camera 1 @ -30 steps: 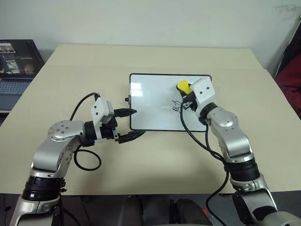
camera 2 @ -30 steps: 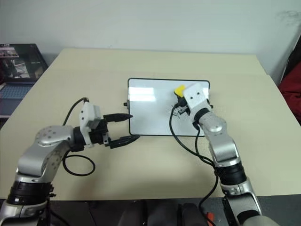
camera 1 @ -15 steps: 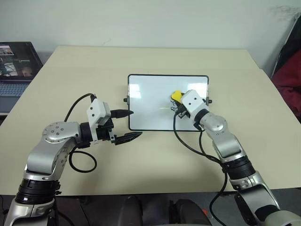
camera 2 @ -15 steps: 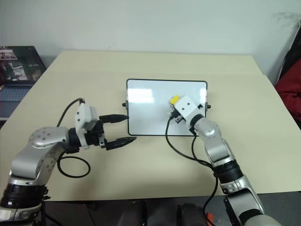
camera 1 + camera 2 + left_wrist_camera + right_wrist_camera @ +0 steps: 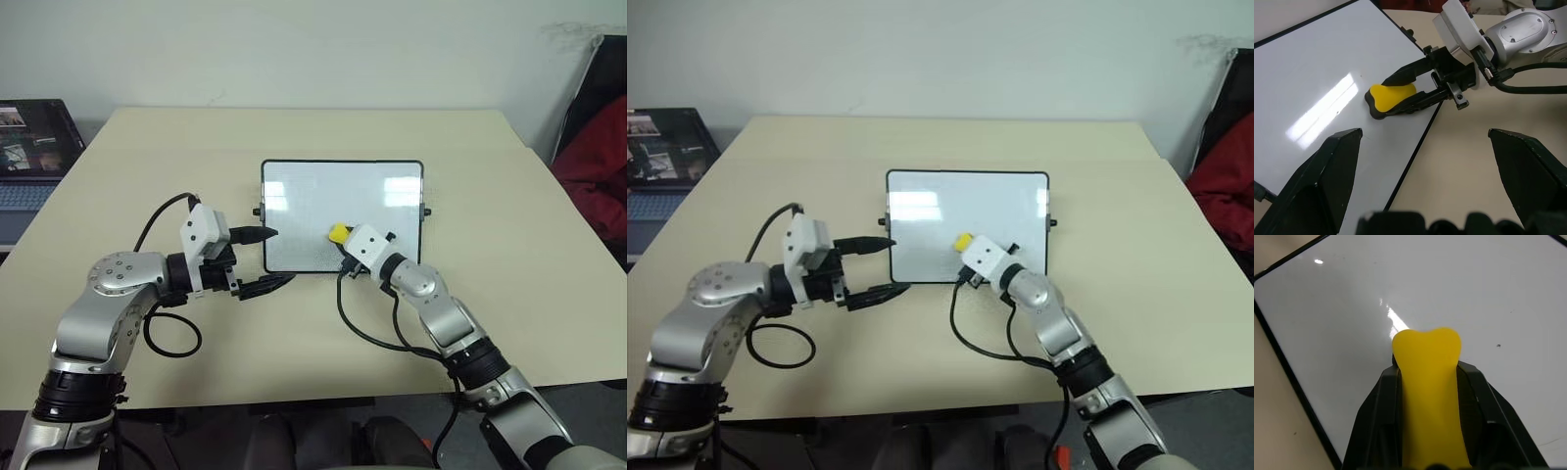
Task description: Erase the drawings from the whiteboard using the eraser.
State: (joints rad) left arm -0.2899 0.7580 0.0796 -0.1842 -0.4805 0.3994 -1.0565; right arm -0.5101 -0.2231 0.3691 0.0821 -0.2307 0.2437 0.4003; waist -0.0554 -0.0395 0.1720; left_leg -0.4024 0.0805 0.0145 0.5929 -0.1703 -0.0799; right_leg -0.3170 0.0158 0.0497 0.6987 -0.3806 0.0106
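Observation:
The whiteboard (image 5: 343,196) stands tilted on the beige table, its black frame all around. A yellow eraser (image 5: 338,231) rests against the board's surface near its near edge, with my right gripper (image 5: 1380,98) shut on it. The eraser's rounded tip (image 5: 1426,340) sticks out past the black fingers (image 5: 1471,382). The drawings are out of view; the board surface that shows is white with pale glare streaks. My left gripper (image 5: 282,257) stands open at the board's near left corner, one finger over the board and one over the table, holding nothing.
A dark laptop (image 5: 24,147) sits off the table's left side. A red and black object (image 5: 593,166) stands beyond the right edge. Black cables (image 5: 367,328) loop on the table near both wrists.
My right gripper has dragged the eraser across the board toward its near edge and to the left. The dark scribble beside it earlier no longer shows. The left gripper has kept still.

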